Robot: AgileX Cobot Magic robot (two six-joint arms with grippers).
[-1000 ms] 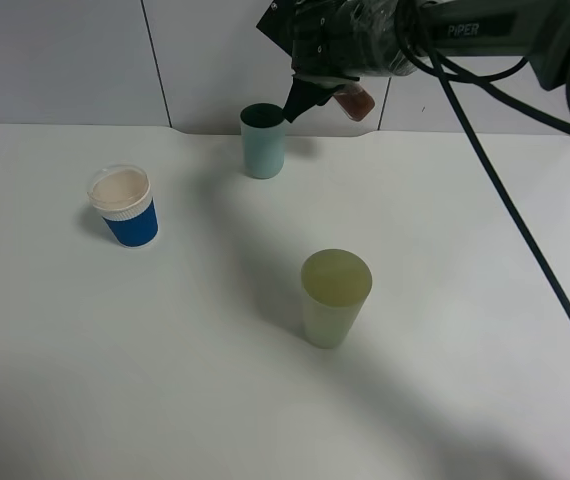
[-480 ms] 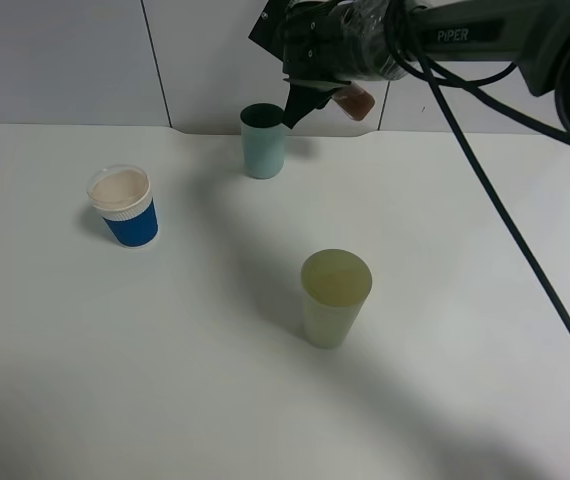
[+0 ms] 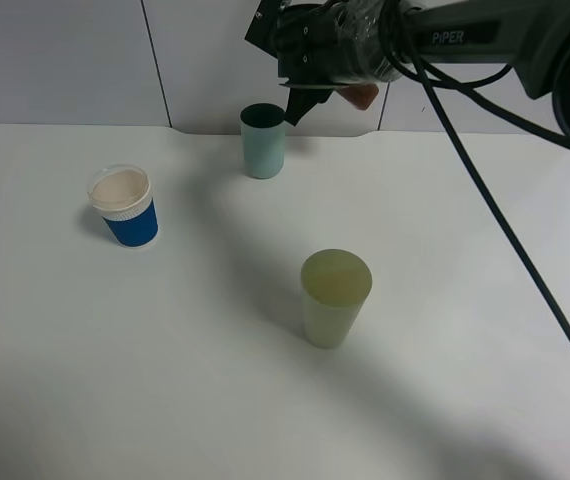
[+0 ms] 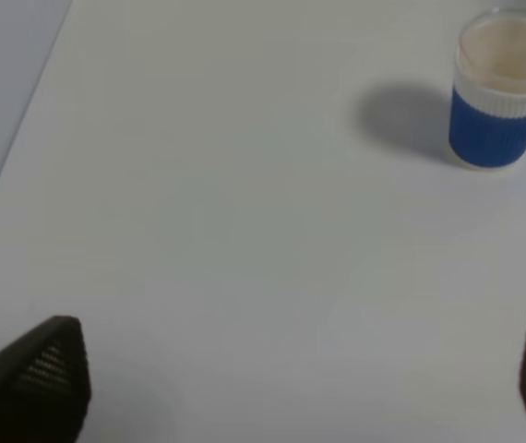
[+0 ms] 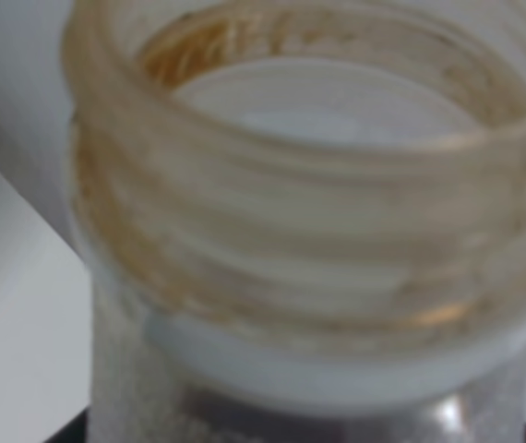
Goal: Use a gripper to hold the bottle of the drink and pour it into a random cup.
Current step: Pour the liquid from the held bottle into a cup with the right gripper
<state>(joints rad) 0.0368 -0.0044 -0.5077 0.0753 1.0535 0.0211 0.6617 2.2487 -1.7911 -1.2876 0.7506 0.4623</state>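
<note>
On my white counter [image 3: 485, 260] I see a blue cup [image 3: 125, 210] with a white rim, upright on the left, pale inside. A yellow-green cup [image 3: 334, 297] stands upright near the middle, well apart from it. Grey wall panels [image 3: 65, 60] run behind.

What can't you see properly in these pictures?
High view: the right tool hides most of the bottle, label included.
High view: the teal cup is too dark inside to tell what's in it.
Right wrist view: the bottle neck, blurred, fills most of the view.
Left wrist view: the edge cuts off most of the left tool.
</note>
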